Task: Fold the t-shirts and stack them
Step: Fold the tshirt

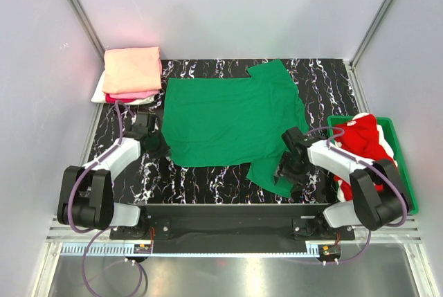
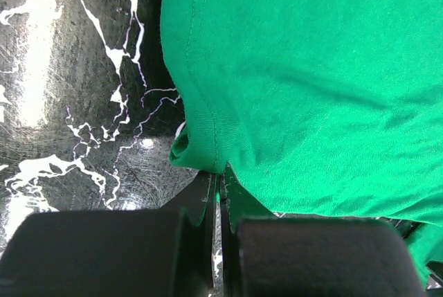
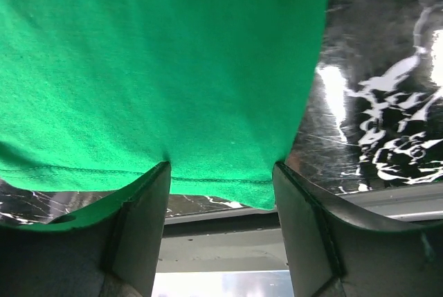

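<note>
One green t-shirt [image 1: 232, 120] flat | stack [image 1: 130, 75] of three (far-left) | left pincer [image 2: 220, 179] pinching it | right pincer [image 3: 221, 172] spread

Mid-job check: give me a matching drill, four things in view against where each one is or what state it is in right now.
Things:
1. green t-shirt
2. red t-shirt
3. salmon-peach t-shirt
4. right gripper

Places or states:
a. open, jaws either side of a green hem
b. in the bin
c. spread on the table
d. on top of the far-left stack

Pairs: 1-c; 2-b; 3-d; 4-a
</note>
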You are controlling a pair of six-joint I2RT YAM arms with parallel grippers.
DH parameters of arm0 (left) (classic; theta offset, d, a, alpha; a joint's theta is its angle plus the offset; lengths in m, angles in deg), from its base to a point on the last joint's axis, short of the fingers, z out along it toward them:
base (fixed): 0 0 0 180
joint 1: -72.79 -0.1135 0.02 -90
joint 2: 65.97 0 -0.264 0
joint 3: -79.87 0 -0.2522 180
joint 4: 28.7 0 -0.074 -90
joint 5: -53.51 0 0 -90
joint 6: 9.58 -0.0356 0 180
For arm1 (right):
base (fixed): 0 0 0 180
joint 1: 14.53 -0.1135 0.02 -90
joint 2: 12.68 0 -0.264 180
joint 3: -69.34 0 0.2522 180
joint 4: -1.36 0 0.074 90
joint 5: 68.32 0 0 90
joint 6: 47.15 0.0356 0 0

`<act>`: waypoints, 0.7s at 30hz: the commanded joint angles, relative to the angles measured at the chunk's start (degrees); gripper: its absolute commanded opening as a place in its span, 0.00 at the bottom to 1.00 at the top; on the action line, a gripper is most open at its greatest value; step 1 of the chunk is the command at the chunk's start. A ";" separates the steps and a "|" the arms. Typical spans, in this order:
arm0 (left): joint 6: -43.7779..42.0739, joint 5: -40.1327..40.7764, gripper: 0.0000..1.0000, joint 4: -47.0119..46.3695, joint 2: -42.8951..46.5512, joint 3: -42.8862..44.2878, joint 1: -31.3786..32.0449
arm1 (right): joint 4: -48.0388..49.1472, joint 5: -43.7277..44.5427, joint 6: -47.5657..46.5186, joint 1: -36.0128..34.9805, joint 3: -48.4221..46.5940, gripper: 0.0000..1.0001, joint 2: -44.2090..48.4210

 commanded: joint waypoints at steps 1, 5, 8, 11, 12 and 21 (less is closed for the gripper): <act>-1.07 -2.36 0.00 -1.53 1.75 0.13 -1.07 | 0.46 -0.22 1.38 -2.19 -3.15 0.68 -2.69; -1.07 -3.68 0.00 -2.49 1.67 0.22 -1.33 | 2.47 -2.93 2.87 -4.39 -3.16 0.69 -4.97; -1.42 -4.04 0.00 -2.85 1.14 0.49 -1.42 | 6.69 -4.86 4.54 -6.15 -0.97 0.61 -8.57; -2.21 -4.12 0.00 -2.85 0.44 0.66 -1.68 | 9.07 -4.34 6.82 -6.94 0.44 0.47 -9.02; -2.22 -4.82 0.00 -3.11 0.09 0.49 -1.77 | 8.03 -3.04 6.91 -7.56 0.10 0.44 -8.85; -1.08 -6.94 0.00 -2.15 2.01 -1.01 -1.77 | -0.06 2.51 7.53 -8.26 -0.96 0.14 0.80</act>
